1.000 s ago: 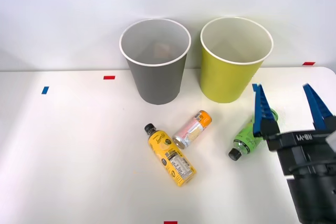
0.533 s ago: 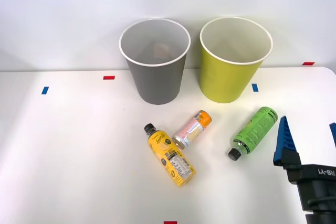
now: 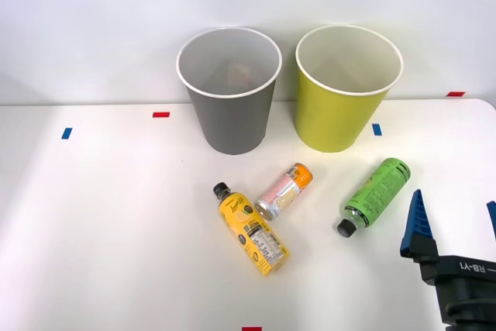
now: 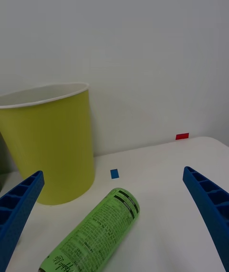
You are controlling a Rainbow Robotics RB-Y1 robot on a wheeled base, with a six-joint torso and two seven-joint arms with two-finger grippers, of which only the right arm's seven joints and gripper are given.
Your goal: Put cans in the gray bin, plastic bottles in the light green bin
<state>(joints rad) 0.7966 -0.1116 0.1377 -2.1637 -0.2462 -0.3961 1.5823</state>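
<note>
A: How are the blue fingers (image 3: 417, 225) seen?

B: They are spread wide and nothing is held between them. The right gripper (image 3: 456, 226) is seen low at about 4 o'clock in the front view, above the white counter (image 3: 116, 222).

A: What is found closest to it?

B: The green bottle (image 3: 374, 195) is found just beside it, toward 10 o'clock. It is laid on its side, with the black cap pointed toward the robot. In the wrist view the green bottle (image 4: 93, 238) is seen between the two spread fingers (image 4: 19, 205), but it is not touched.

A: And farther out?

B: The pink can (image 3: 284, 191) is laid on its side near the middle, with its orange end turned toward the bins. The yellow bottle (image 3: 251, 229) is laid right by it, toward 7 o'clock; whether they touch cannot be told.

A: Where are the bins?

B: They are stood upright side by side at 12 o'clock, by the wall. The gray bin (image 3: 230, 110) is on the left and the light green bin (image 3: 341, 106) is on the right. A small blue mark (image 3: 377, 129) is seen beside the light green bin.
</note>
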